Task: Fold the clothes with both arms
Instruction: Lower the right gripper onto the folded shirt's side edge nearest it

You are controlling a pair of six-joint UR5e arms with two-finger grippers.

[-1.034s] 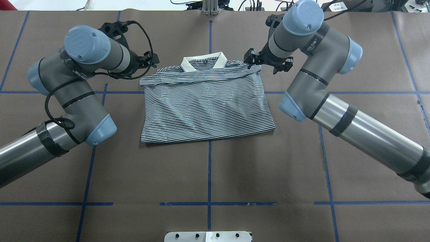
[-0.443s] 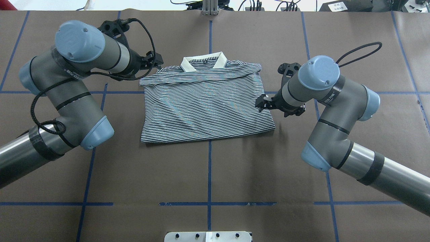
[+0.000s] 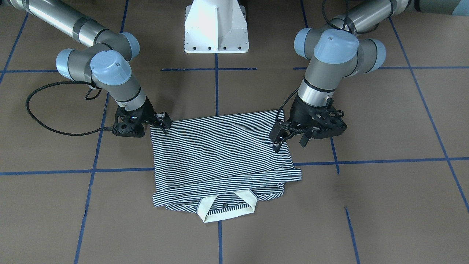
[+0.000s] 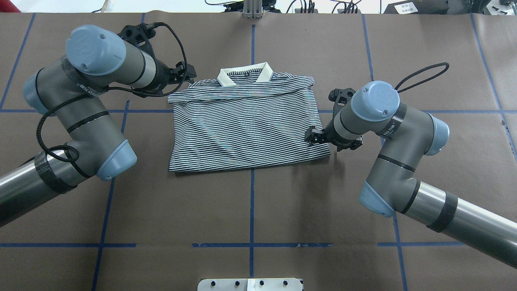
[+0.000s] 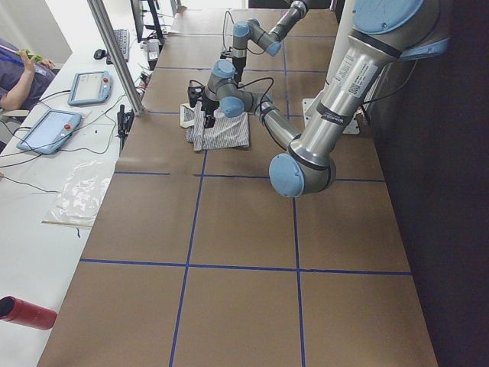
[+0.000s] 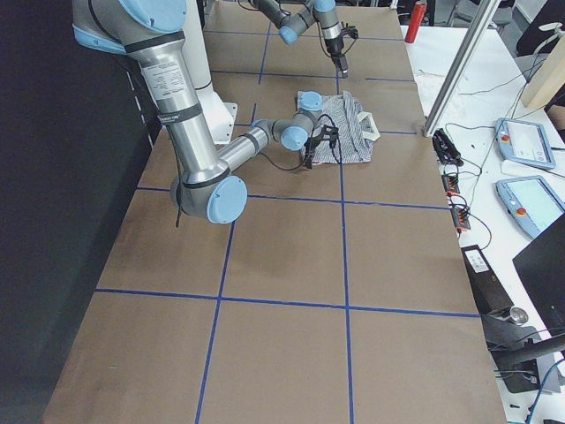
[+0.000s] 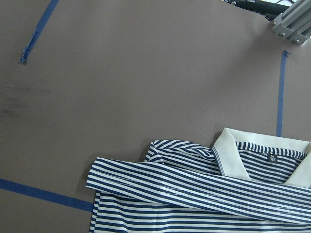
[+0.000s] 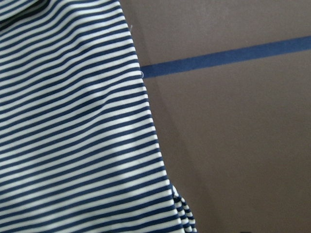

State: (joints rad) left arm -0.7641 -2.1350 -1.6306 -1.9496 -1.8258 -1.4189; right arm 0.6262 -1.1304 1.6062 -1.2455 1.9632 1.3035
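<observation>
Navy-and-white striped polo shirt (image 4: 248, 129), cream collar (image 4: 226, 77)

We can read nothing with certainty. Pale lettering runs along the grey wrist sleeve of the right arm (image 4: 388, 130) and of the left arm (image 4: 87, 89), too small to make out. The small dark neck tag (image 7: 272, 158) of the navy-and-white striped polo shirt (image 7: 194, 194) is blurred.
</observation>
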